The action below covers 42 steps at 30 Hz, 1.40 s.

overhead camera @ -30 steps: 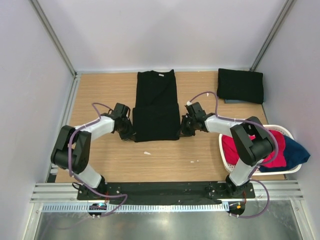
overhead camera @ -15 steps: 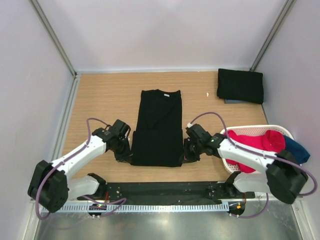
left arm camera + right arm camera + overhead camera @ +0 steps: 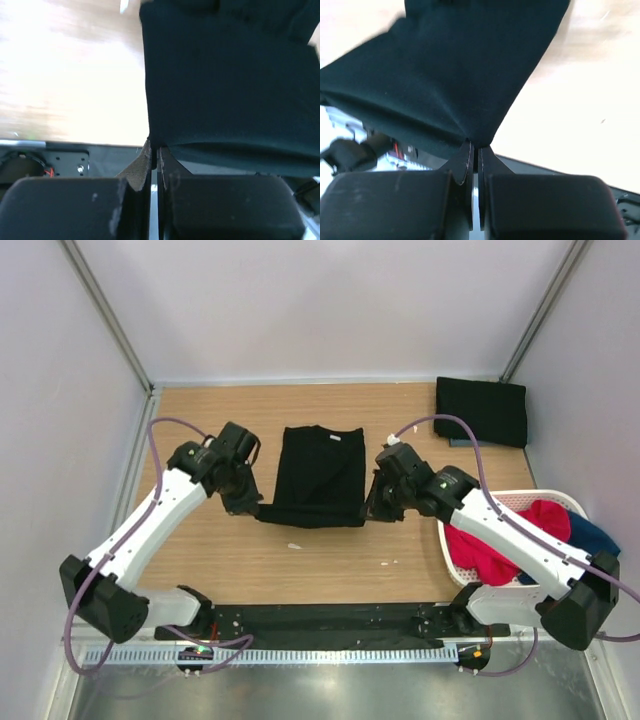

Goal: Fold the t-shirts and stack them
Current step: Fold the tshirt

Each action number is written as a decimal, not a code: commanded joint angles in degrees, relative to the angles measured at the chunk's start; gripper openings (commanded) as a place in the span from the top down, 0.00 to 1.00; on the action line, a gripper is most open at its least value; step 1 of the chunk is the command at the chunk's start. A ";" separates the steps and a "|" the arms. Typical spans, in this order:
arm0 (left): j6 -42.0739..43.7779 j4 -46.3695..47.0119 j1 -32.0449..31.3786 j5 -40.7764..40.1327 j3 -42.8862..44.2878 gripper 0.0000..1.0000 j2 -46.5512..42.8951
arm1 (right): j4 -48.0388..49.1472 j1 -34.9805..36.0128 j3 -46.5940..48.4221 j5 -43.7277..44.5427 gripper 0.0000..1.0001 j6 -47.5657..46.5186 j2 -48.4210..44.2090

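Mid-table, both grippers had the shirt (image 3: 320,472) by its near corners.
Left gripper (image 3: 254,508) pinched the near-left corner and right gripper (image 3: 368,512) the near-right one, fingers pressed together on black cloth in both wrist views. The near hem was raised between them off the table (image 3: 200,560), collar end lying flat beyond. By the right arm sat the basket (image 3: 450,558), red cloth (image 3: 495,540) and blue cloth (image 3: 592,535) heaped inside. At the far-right corner lay a folded shirt (image 3: 480,410).
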 commanded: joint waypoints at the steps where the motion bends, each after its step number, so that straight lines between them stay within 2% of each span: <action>1: 5.08 -1.63 3.00 -4.28 8.15 1.00 4.86 | -5.81 -3.37 6.12 8.41 0.99 -3.67 2.06; 7: 10.53 1.97 6.35 -5.51 20.01 1.00 12.86 | -0.54 -12.24 11.14 6.58 0.99 -9.12 6.01; 13: 12.99 7.51 8.73 -4.99 24.15 1.00 20.32 | 6.84 -18.93 13.77 3.41 0.99 -14.13 13.12; 20: 14.75 14.18 10.84 -4.11 26.97 1.00 27.45 | 11.86 -22.62 19.14 3.40 0.99 -19.23 22.18; 24: 15.89 18.05 11.89 -4.11 32.40 1.00 33.69 | 14.50 -24.82 23.35 0.50 0.99 -20.20 29.29; 33: 17.56 20.78 14.18 -1.22 45.07 1.00 50.65 | 15.12 -27.91 39.52 -2.48 0.98 -21.96 47.57; 34: 17.39 21.39 14.35 -0.86 45.77 1.00 52.05 | 14.77 -28.17 42.58 -2.83 0.96 -21.96 49.07; 35: 17.30 22.18 14.44 -0.68 47.35 0.98 54.59 | 14.68 -28.61 44.00 -2.75 0.92 -21.96 52.22; 37: 17.21 22.90 14.79 -0.16 50.86 0.92 58.20 | 14.77 -29.05 47.60 -2.57 0.73 -21.96 54.70; 38: 17.30 22.72 15.06 0.11 53.05 0.75 59.79 | 14.94 -29.66 48.67 -3.36 0.63 -21.96 56.19; 39: 17.39 21.94 15.32 0.98 58.21 0.61 63.46 | 15.21 -29.93 49.89 -3.54 0.53 -21.78 58.29; 40: 17.74 21.41 15.67 1.51 60.70 0.49 64.97 | 15.47 -30.10 52.26 -3.63 0.52 -21.52 59.44; 41: 17.92 20.70 15.93 3.26 63.16 0.30 67.51 | 15.21 -30.97 53.67 -4.76 0.49 -21.17 60.24; 42: 18.27 18.87 16.11 3.27 68.23 0.24 68.15 | 14.69 -31.24 55.08 -5.47 0.47 -20.73 61.20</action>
